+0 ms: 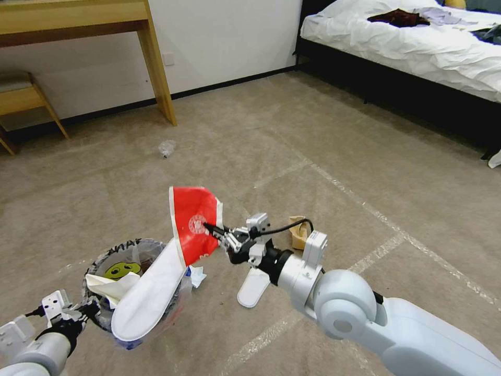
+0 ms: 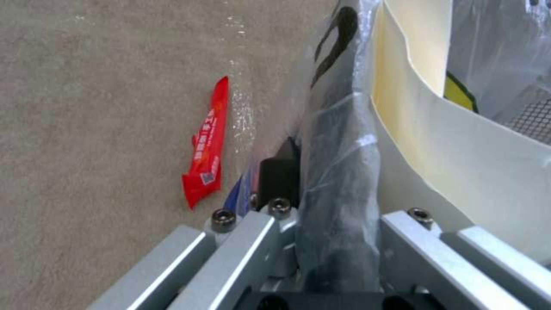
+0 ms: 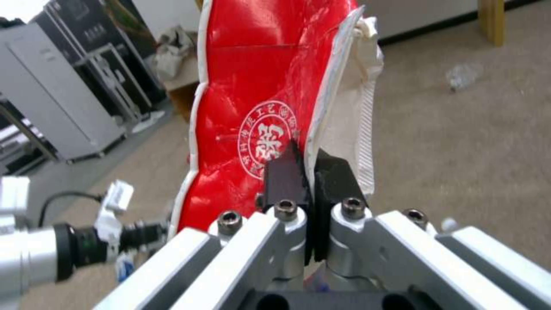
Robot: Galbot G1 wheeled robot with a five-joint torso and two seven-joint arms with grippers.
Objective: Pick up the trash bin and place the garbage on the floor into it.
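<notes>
Head view: the right tool (image 1: 213,231) pinches a red-topped slipper (image 1: 195,224) over the trash bin (image 1: 136,284), gripped at its rim by the left tool (image 1: 86,309); the long sole may tip out.

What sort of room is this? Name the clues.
Probably a bedroom or hotel room: a dark-framed bed with rumpled white sheets, a light wooden desk against the wall, and beige carpet throughout.
</notes>
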